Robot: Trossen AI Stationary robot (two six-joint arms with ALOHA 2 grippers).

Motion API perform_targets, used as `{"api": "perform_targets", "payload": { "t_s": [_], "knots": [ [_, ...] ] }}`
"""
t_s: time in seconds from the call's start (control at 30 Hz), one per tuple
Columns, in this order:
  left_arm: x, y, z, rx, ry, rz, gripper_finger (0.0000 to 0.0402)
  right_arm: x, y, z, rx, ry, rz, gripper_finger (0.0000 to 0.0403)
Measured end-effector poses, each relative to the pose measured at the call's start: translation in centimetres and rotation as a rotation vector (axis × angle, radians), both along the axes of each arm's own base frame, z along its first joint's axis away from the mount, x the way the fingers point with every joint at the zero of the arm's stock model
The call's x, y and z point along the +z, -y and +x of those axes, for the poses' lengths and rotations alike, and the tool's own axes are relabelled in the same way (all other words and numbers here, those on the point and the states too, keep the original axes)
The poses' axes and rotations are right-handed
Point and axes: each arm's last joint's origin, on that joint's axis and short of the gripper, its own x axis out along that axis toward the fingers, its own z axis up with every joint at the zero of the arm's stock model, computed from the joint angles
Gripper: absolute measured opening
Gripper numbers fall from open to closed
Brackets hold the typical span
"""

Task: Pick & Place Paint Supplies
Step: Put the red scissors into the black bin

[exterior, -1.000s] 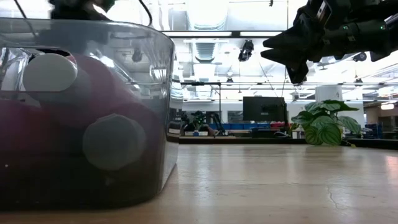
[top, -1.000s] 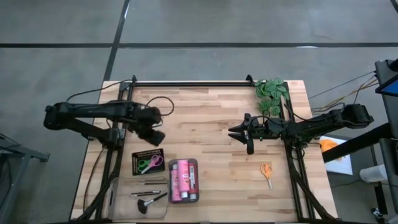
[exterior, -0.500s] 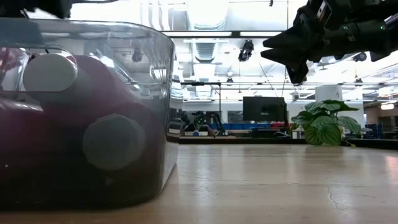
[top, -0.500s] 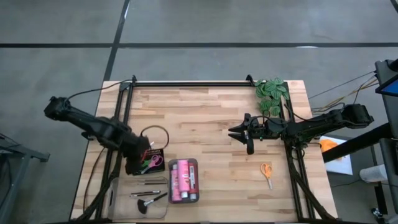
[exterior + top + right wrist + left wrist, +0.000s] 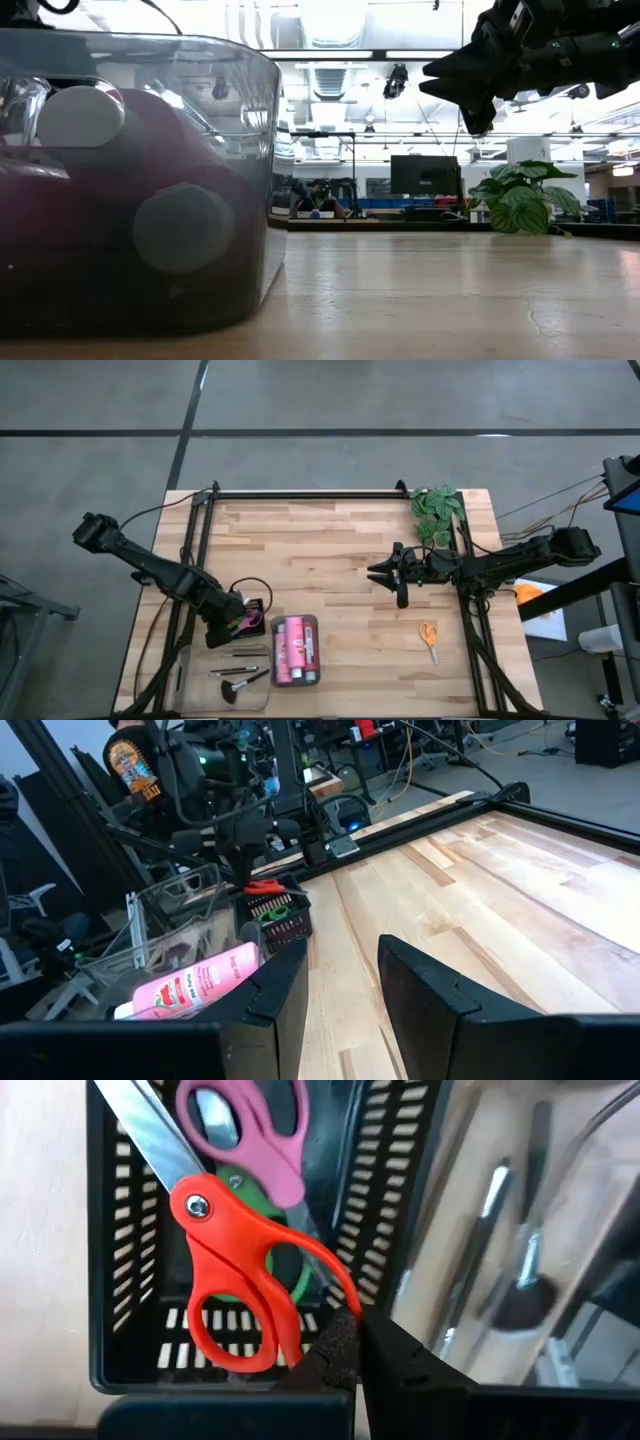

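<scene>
My left gripper point(image 5: 230, 624) is at the near left, over the black slotted tray point(image 5: 125, 1230), shut on red-handled scissors point(image 5: 235, 1280). Pink scissors point(image 5: 250, 1125) and green scissors point(image 5: 285, 1270) lie in that tray below. My right gripper point(image 5: 386, 573) is open and empty above the table's right middle. Orange scissors point(image 5: 428, 636) lie flat on the table at the near right. Pink paint bottles point(image 5: 295, 650) lie in a clear tray. Thin brushes and a fluffy black-tipped brush point(image 5: 235, 682) lie in another clear tray. My left gripper holds the red scissors by the outer rim of a handle loop point(image 5: 325, 1315), near the loop's end, against a foam fingertip pad point(image 5: 338, 1355). The fingers come from above. The scissors lie about level over the black tray, blades shut; whether they touch it I cannot tell.
A green leafy plant point(image 5: 436, 512) stands at the far right corner. A black rail point(image 5: 300, 494) runs along the far edge. The clear bottle tray point(image 5: 150, 180) fills the low view's left. The table's middle is bare wood point(image 5: 320, 560).
My left gripper has swung from the table's left middle toward the near edge and gone down over the black tray, carrying the red scissors. My right gripper has kept still.
</scene>
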Motion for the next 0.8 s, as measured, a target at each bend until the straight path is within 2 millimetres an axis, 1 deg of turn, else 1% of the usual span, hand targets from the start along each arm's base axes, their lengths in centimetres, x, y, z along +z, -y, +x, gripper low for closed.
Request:
{"api": "perform_targets", "payload": {
  "t_s": [0.13,0.27,0.4,0.53,0.8],
  "knots": [
    [-0.5,-0.1,-0.2,-0.040,0.003,0.007,0.0001,0.0,0.0,0.0,0.000,0.000,0.000,0.0121],
    [-0.4,0.1,0.1,-0.137,0.059,0.006,0.0001,0.0,0.0,0.0,0.000,0.000,0.000,0.0121],
    [-0.5,0.0,0.1,-0.190,0.087,0.026,0.0001,0.0,0.0,0.0,0.000,0.000,0.000,0.0121],
    [-0.6,0.0,0.1,-0.201,0.096,0.048,0.0001,0.0,0.0,0.0,0.000,0.000,0.000,0.0121],
    [-1.7,-0.2,-0.4,-0.184,0.059,0.056,0.0001,0.0,0.0,0.0,0.000,0.000,0.000,0.0121]
  ]
}}
